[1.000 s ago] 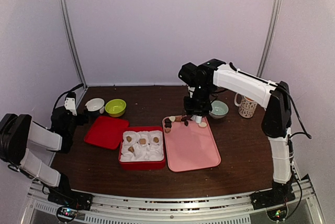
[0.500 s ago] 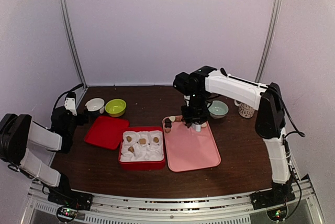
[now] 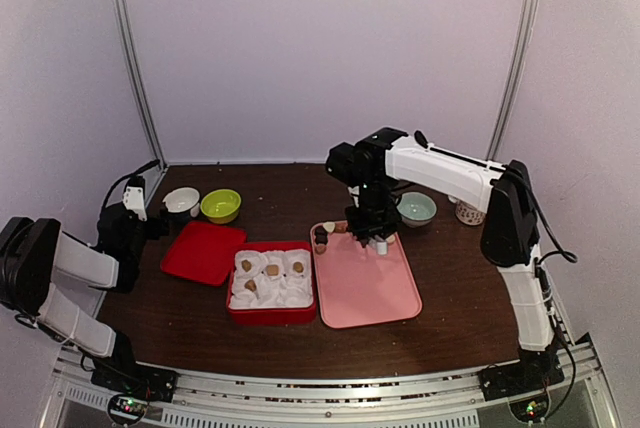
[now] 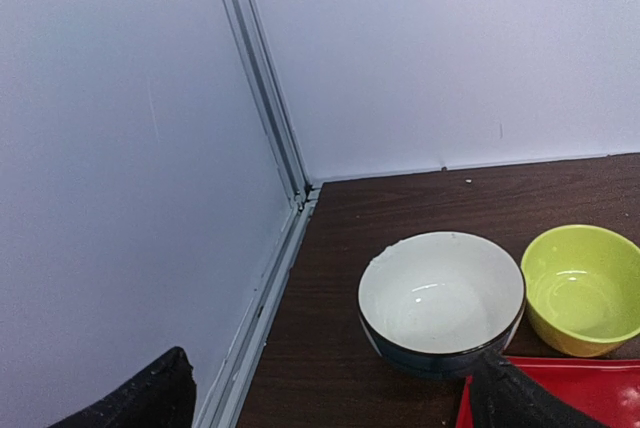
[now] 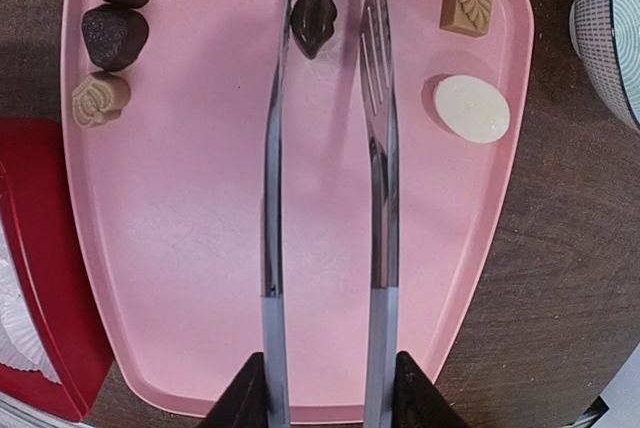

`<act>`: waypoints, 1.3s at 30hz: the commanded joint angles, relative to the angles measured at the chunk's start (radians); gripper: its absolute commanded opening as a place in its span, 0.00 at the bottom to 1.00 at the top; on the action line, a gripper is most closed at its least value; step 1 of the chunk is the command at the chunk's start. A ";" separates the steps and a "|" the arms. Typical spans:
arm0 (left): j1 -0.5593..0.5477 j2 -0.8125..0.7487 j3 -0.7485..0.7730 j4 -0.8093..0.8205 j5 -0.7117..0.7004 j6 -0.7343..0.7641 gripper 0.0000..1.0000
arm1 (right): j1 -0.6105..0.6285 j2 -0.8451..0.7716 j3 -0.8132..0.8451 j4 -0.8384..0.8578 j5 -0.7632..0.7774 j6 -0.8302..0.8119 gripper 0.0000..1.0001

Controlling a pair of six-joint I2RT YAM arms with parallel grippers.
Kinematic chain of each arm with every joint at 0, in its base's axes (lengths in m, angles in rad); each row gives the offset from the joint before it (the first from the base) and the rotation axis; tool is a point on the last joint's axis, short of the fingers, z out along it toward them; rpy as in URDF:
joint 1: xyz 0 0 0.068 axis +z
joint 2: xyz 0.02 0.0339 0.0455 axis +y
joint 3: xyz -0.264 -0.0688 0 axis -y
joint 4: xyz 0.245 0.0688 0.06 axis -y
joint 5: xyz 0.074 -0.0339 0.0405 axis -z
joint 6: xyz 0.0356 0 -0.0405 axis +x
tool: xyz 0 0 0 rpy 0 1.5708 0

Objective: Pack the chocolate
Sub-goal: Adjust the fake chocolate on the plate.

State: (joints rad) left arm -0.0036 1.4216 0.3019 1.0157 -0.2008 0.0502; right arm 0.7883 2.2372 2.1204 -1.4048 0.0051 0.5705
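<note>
Squeezing the tongs (image 5: pixel 275 198) clamped in the right pincer (image 5: pixel 330 388) risks flicking the dark chocolate (image 5: pixel 313 20), nearer one blade, across the slick pink tray (image 5: pixel 180 248); left pincer (image 4: pixel 330 393) gapes apart.

chocolate (image 5: pixel 313 20): ten loose pieces in the wrist view, all in the far half of the pink tray (image 5: pixel 320 278). Dark leaf-shaped one lies between the tongs (image 5: pixel 378 148) blades, just beside the left blade. Far-left corner: two dark, one white oval overlapping a dark one, one light brown. Right side: light brown square, white oval, apart. Several light brown pieces sit in white paper cups (image 3: pixel 290 293) in the red box (image 3: pixel 272 316).
</note>
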 commanded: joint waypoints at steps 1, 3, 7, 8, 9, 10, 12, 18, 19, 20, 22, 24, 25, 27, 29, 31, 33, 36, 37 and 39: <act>0.008 0.003 0.016 0.023 0.010 -0.009 0.98 | 0.009 0.020 0.029 -0.023 0.044 -0.020 0.35; 0.008 0.003 0.017 0.023 0.010 -0.010 0.98 | 0.008 0.029 0.041 -0.028 0.045 -0.025 0.35; 0.008 0.003 0.016 0.024 0.009 -0.009 0.98 | 0.009 0.031 0.046 -0.024 0.046 -0.032 0.32; 0.008 0.004 0.016 0.024 0.009 -0.009 0.98 | 0.009 0.034 0.046 -0.022 0.047 -0.033 0.30; 0.008 0.004 0.016 0.023 0.010 -0.009 0.98 | 0.009 0.036 0.047 -0.023 0.048 -0.035 0.29; 0.008 0.004 0.016 0.024 0.010 -0.009 0.98 | 0.009 0.041 0.049 -0.024 0.048 -0.034 0.28; 0.008 0.003 0.016 0.024 0.009 -0.009 0.98 | 0.009 0.045 0.050 -0.029 0.043 -0.034 0.27; 0.007 0.003 0.016 0.024 0.009 -0.009 0.98 | 0.009 0.026 0.051 -0.029 0.044 -0.014 0.26; 0.008 0.003 0.017 0.024 0.010 -0.009 0.98 | 0.008 0.019 0.050 -0.031 0.045 -0.009 0.26; 0.007 0.003 0.017 0.024 0.010 -0.009 0.98 | 0.008 0.011 0.047 -0.033 0.046 -0.004 0.26; 0.008 0.003 0.017 0.023 0.009 -0.009 0.98 | 0.008 -0.015 0.028 -0.030 0.051 0.006 0.26; 0.008 0.003 0.016 0.024 0.009 -0.009 0.98 | 0.008 -0.054 -0.010 -0.011 0.054 0.013 0.26; 0.008 0.003 0.016 0.023 0.009 -0.009 0.98 | 0.009 -0.073 -0.025 0.001 0.055 0.015 0.26; 0.008 0.003 0.016 0.023 0.009 -0.009 0.98 | 0.011 -0.111 -0.049 0.020 0.057 0.018 0.26; 0.008 0.003 0.016 0.023 0.009 -0.009 0.98 | 0.010 -0.139 -0.074 0.023 0.063 0.020 0.26; 0.008 0.003 0.016 0.024 0.009 -0.009 0.98 | 0.010 -0.160 -0.074 0.018 0.066 0.023 0.26; 0.007 0.003 0.016 0.024 0.009 -0.009 0.98 | 0.014 -0.180 -0.074 0.020 0.062 0.026 0.26; 0.008 0.003 0.016 0.023 0.010 -0.010 0.98 | 0.025 -0.201 -0.076 0.027 0.047 0.018 0.27; 0.007 0.004 0.016 0.024 0.009 -0.009 0.98 | 0.030 -0.204 -0.079 0.026 0.042 0.015 0.27; 0.007 0.004 0.016 0.024 0.010 -0.010 0.98 | 0.036 -0.203 -0.087 0.022 0.027 0.008 0.32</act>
State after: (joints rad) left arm -0.0036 1.4216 0.3019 1.0157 -0.2008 0.0502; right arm 0.8040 2.0632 2.0502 -1.3922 0.0341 0.5819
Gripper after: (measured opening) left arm 0.978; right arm 0.289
